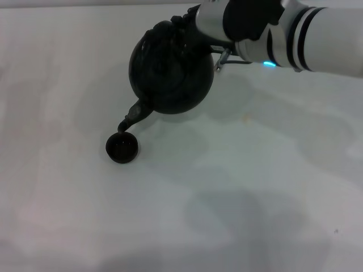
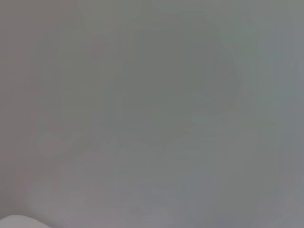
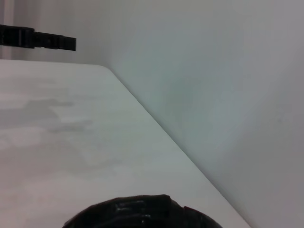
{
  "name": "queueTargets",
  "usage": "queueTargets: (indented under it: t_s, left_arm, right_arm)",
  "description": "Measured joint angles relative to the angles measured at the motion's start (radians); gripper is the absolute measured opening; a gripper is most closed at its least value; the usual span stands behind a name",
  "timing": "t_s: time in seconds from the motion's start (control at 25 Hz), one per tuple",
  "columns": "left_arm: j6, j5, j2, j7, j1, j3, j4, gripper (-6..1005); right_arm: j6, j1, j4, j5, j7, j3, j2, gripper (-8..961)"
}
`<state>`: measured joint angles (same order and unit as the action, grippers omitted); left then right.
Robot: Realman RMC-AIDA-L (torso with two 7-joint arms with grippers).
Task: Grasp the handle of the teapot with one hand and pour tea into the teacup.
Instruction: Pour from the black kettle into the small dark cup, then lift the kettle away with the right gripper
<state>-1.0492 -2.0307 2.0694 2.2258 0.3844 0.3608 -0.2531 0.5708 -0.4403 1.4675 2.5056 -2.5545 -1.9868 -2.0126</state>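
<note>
The glossy black teapot (image 1: 170,73) hangs tilted in the head view, its short spout (image 1: 131,117) dipping down to the rim of the tiny dark teacup (image 1: 122,148), which stands on the white table (image 1: 255,187). My right gripper (image 1: 190,22) comes in from the upper right and is shut on the handle (image 1: 167,31) at the pot's top; its fingers are mostly hidden by the wrist and the pot. In the right wrist view only a black curved part of the teapot (image 3: 142,213) shows. No stream of tea can be made out. My left gripper is out of view.
White tabletop surrounds the cup on all sides. The right wrist view shows the table's far edge (image 3: 156,128), a pale wall behind it and a black bar (image 3: 38,39). The left wrist view holds only a blank grey surface.
</note>
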Motion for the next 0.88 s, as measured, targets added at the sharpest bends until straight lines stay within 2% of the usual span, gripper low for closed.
queueTargets:
  t_s: [0.36, 0.88]
  left_arm:
    - [0.000, 0.007, 0.000, 0.000, 0.005, 0.000, 0.000, 787]
    - [0.000, 0.007, -0.001, 0.000, 0.001, 0.000, 0.000, 786]
  right_arm:
    - [-0.083, 0.005, -0.021, 0.041, 0.001, -0.067, 0.000, 170]
    - [-0.153, 0.018, -0.036, 0.060, 0.002, -0.102, 0.000, 167]
